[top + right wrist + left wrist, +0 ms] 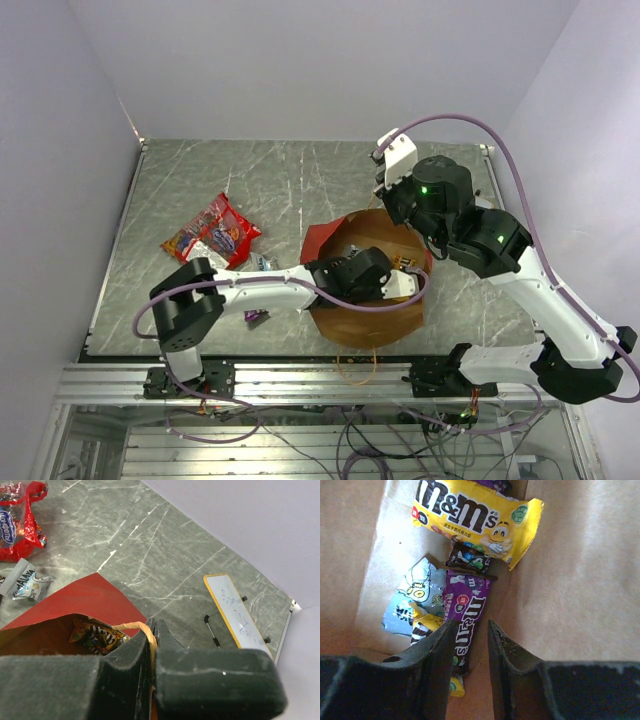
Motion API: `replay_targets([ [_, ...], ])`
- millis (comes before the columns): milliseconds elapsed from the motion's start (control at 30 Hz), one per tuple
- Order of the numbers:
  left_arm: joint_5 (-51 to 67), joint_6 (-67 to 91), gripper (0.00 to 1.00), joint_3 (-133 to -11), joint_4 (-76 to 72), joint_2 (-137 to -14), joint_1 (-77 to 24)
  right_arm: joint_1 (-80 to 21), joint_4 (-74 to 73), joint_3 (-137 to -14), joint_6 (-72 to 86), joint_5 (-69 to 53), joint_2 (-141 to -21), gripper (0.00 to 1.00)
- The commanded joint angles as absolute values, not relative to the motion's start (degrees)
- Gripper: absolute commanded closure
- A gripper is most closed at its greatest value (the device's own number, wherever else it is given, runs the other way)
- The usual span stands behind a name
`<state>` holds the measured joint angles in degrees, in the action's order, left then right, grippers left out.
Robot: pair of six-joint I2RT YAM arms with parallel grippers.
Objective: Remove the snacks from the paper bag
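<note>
Left wrist: left jaws narrowly parted inside bag [365, 322], over purple packet [468, 605], gripping nothing. Right jaws closed on handle [136, 626]. Bag mid near edge of worktop [300, 170].

At bottom centre the gripper [152, 625] pinches the thin orange handle [142, 628] of the bag [75, 597]. A yellow packet [97, 636] lies inside the bag. On the table [150, 545]: chip bag [20, 525] upper left, silver wrapper [25, 582] below it, board [235, 612] and pen [211, 628] right.
</note>
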<state>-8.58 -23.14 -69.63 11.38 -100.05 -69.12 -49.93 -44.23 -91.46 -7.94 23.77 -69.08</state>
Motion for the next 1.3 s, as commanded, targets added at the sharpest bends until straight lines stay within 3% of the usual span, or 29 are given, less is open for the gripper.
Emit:
replay_targets([
  [0, -6.94, -24.49, 0.57, -72.26, 9.35, -104.71, -67.45, -49.79, -42.46, -93.98, -8.73, 24.54, -69.16, 1.00],
  [700, -15.66, -29.66, 0.42, -74.17, 2.03, -116.83, -66.02, -49.85, -44.10, -95.81, -9.49, 24.71, -70.18, 1.00],
  [1133, -15.12, -25.35, 0.92, -81.06, 9.46, -116.32, -65.83, -49.88, -43.44, -95.78, -9.93, 25.14, -69.16, 1.00],
  [1267, -14.50, -23.36, 0.93, -80.75, 10.85, -113.24, -65.83, -49.84, -42.12, -94.72, -10.08, 25.27, -68.36, 1.00],
])
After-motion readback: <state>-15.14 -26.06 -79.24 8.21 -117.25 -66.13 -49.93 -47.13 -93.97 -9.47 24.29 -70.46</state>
